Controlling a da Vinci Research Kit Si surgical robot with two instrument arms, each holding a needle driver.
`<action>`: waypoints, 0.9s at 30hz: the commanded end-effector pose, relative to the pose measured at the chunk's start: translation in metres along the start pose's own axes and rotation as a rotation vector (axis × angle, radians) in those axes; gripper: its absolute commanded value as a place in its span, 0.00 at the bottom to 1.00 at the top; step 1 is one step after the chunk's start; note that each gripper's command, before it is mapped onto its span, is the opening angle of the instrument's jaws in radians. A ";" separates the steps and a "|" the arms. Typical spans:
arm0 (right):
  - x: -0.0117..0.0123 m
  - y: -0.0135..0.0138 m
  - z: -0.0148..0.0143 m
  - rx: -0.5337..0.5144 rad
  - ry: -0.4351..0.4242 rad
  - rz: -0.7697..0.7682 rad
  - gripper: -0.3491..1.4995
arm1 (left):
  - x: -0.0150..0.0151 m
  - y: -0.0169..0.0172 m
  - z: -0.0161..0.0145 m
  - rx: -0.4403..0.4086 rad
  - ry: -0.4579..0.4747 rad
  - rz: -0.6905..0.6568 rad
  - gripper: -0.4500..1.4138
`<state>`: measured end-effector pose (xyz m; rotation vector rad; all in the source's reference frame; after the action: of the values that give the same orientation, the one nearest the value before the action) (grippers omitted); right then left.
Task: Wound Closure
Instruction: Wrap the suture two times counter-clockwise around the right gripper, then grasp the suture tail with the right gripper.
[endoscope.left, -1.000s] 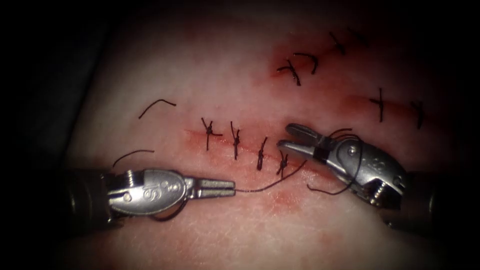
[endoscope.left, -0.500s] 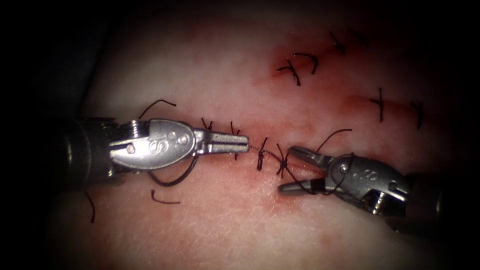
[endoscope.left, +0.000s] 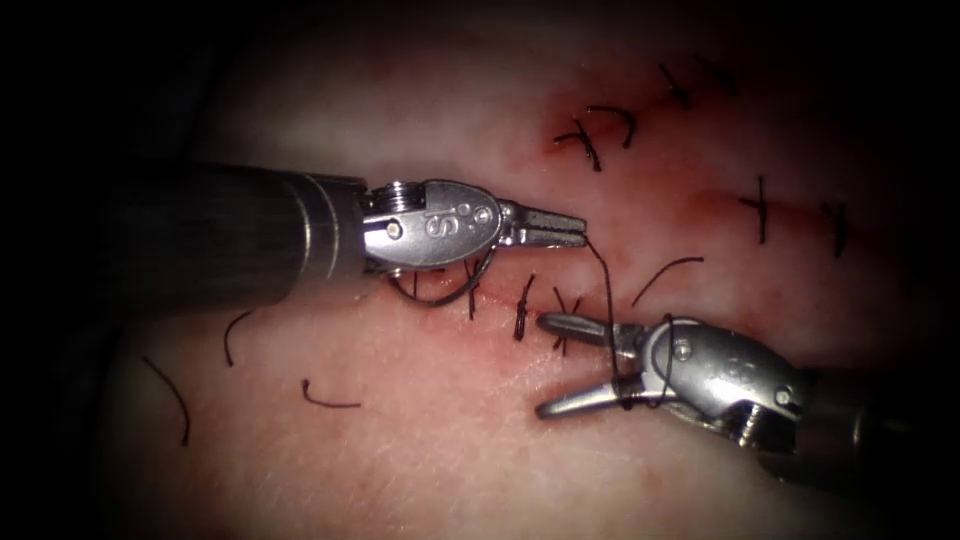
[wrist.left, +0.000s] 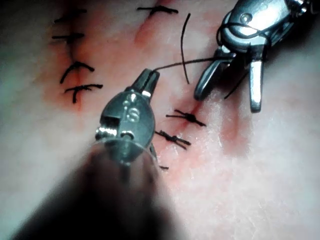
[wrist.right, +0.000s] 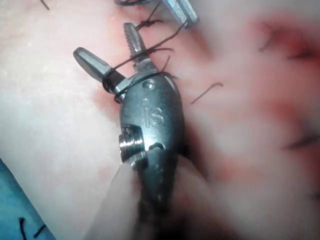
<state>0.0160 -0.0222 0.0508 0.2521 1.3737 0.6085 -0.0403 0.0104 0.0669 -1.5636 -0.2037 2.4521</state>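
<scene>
The left tool (endoscope.left: 570, 230) sits in the middle of the frame, just above the cut (endoscope.left: 500, 290), its jaws closed on the thread (endoscope.left: 606, 290). The thread runs down to the right tool (endoscope.left: 560, 365) at lower right and wraps around its wide-open jaws, which hold nothing. Short thread bits (endoscope.left: 325, 398) lie on the tissue (endoscope.left: 420, 450) at lower left.

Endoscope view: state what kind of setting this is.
Likely a bench suturing practice setup: pale tissue with a stitched cut, cut ends of thread, and two needle drivers, left tool holding thread.
</scene>
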 end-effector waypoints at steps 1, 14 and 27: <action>-0.0007 -0.0005 0.0006 -0.008 0.048 0.006 0.65 | -0.0010 0.0001 0.0010 -0.003 -0.006 -0.005 0.00; 0.0001 -0.0004 -0.0010 -0.287 0.310 0.100 0.28 | -0.0029 0.0047 0.0017 -0.021 -0.036 -0.003 0.00; -0.0019 -0.0023 -0.0041 -0.623 0.232 0.198 0.66 | 0.0011 0.0104 0.0030 -0.024 -0.033 0.018 0.00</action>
<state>0.0115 -0.0253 0.0499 -0.1929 1.3134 1.2421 -0.0442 0.0007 0.0640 -1.5379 -0.2262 2.5033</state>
